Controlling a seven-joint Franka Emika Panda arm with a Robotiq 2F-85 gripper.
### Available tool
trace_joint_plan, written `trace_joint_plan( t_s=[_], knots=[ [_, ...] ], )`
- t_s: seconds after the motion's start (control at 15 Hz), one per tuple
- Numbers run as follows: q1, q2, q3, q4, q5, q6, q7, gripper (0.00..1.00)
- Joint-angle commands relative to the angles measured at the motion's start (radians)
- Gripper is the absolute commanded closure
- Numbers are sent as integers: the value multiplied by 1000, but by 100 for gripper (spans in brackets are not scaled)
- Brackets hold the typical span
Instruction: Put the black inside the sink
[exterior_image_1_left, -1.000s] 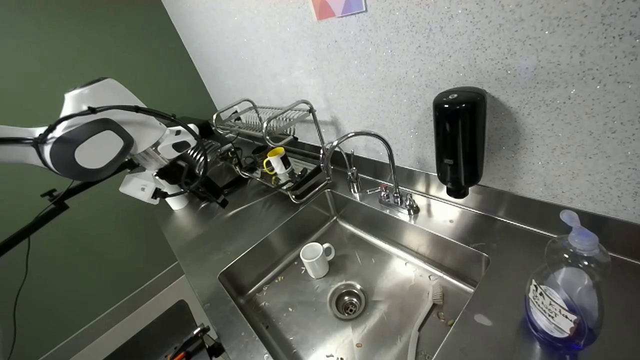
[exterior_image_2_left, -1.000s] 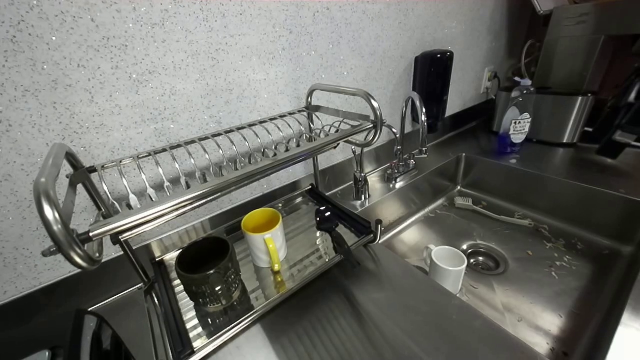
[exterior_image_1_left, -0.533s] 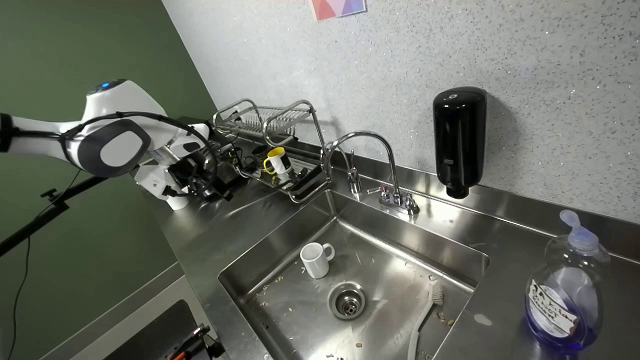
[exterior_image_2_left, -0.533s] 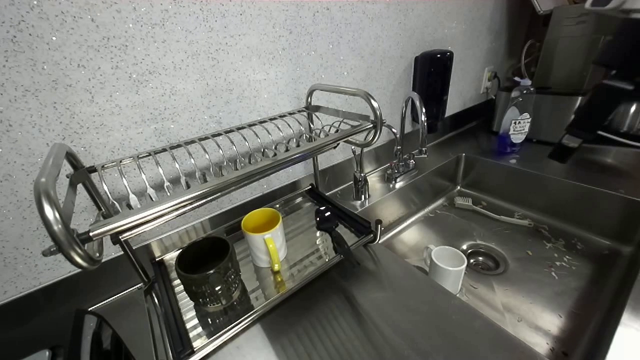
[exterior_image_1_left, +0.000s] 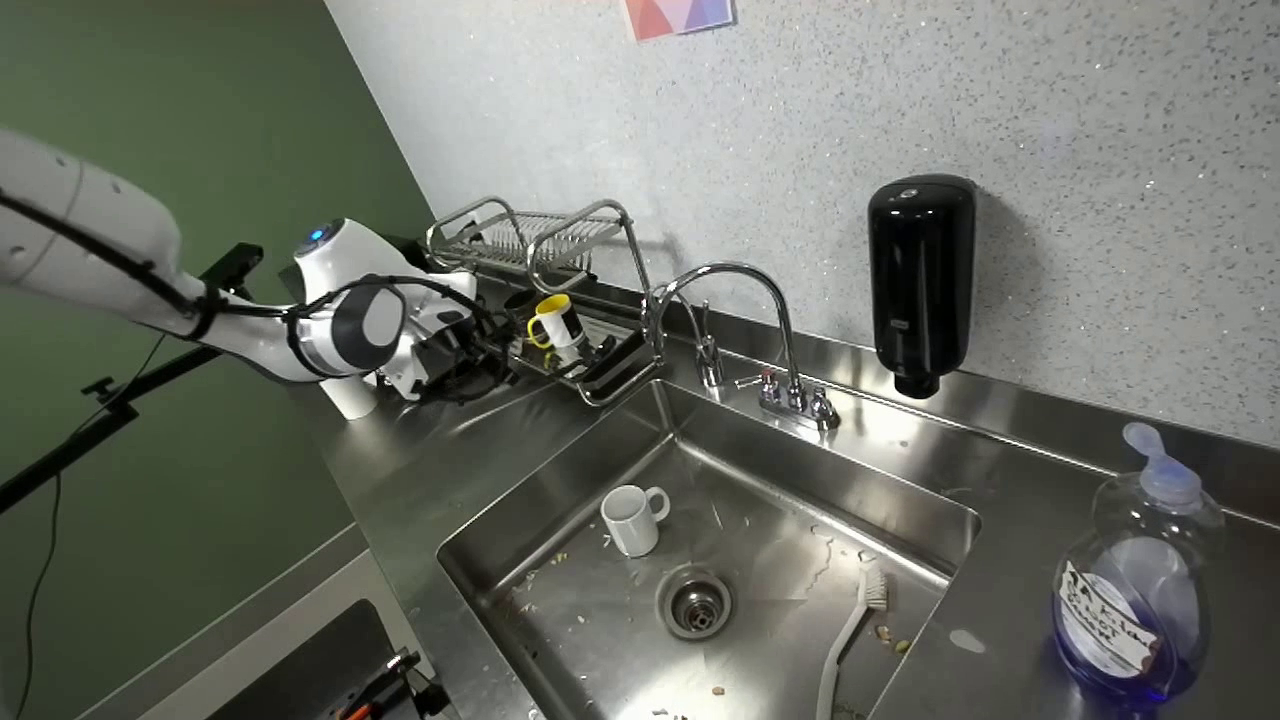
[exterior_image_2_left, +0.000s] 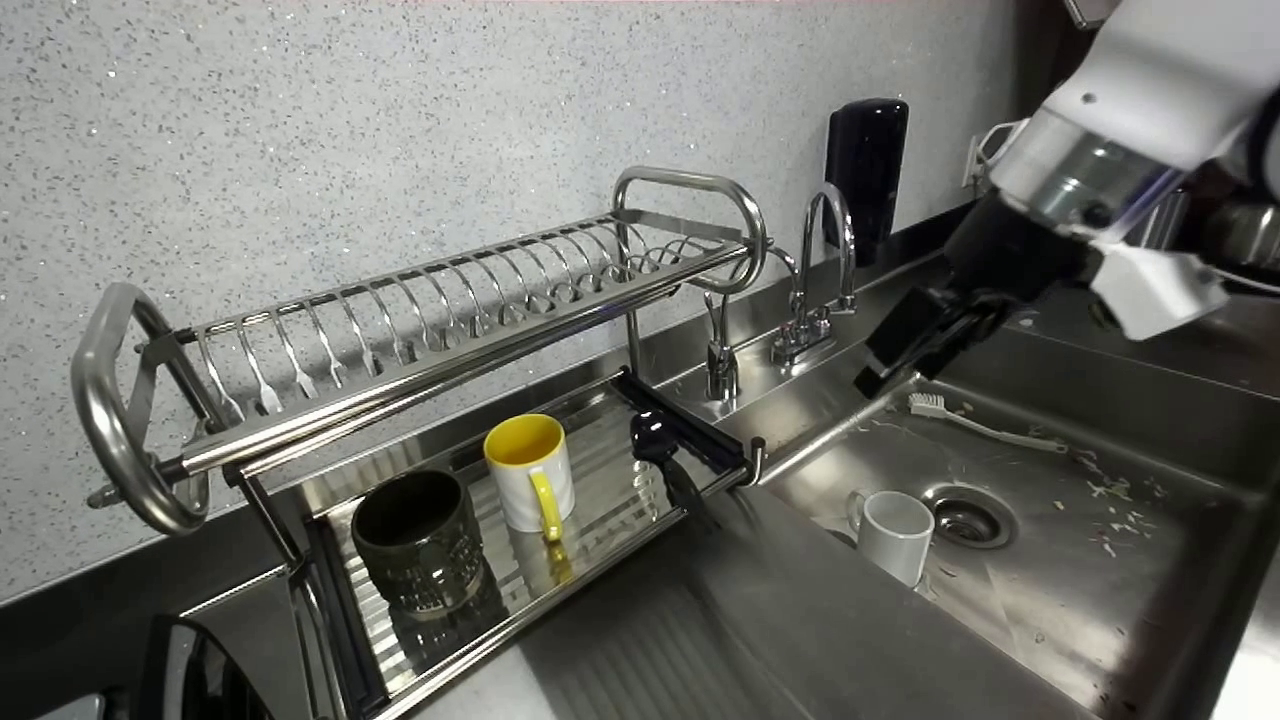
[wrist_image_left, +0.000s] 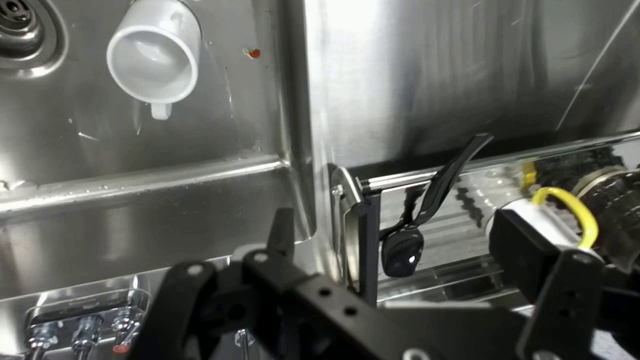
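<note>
The black spoon (wrist_image_left: 438, 196) is lying on the rack's lower tray (exterior_image_2_left: 605, 450), handle slanting out over the front rail, and it looks the likeliest "black" to go, though the dark mug (exterior_image_2_left: 415, 545) farther along the tray could answer to the word too. Neither is in the sink (exterior_image_1_left: 820, 482) yet. And here's the change: the gripper (wrist_image_left: 395, 225), off near the right edge of an exterior view half a second ago, has swung in toward the rack, while spoon and mugs haven't budged. So the pick seems about to start, and the aim looks promising: the wrist view shows the spoon in the gap between the fingers (wrist_image_left: 282, 232). They're spread wide, holding nothing, and some way short of the spoon. Watch the yellow-lined mug (exterior_image_2_left: 530, 480), right by one fingertip in the wrist view; if the reach drifts that way, a knock looks possible. Down in the basin, the white mug (exterior_image_1_left: 631, 520) stands near the drain (exterior_image_1_left: 694, 602). As for the pose, the arm (exterior_image_2_left: 1165, 85) slants in from the upper right of an exterior view, fingers pointing down and toward the tray.
</note>
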Motion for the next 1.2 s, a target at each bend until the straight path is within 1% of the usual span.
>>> trace_joint_plan(
  t_s=[0.0, 0.07, 0.13, 0.27, 0.47, 0.53, 0.6, 0.67, 0.8, 1.0, 1.13],
  knots=[
    [119, 223, -129, 237, -167, -42, 204, 0],
    [102, 252, -90, 263, -116, -81, 180, 0],
    [79, 158, -103, 148, -138, -18, 158, 0],
    [92, 238, -95, 221, -131, -34, 160, 0],
    [101, 267, -92, 251, -129, -38, 161, 0],
    [115, 283, -88, 262, -21, -25, 80, 0],
    [104, 312, -72, 301, -72, -45, 161, 0],
    [151, 323, -102, 314, 17, -49, 96, 0],
    [199, 360, -113, 361, 55, -77, 102, 0],
    [281, 419, -153, 437, 89, -104, 122, 0],
    [334, 454, -194, 484, 94, -112, 138, 0]
  ],
)
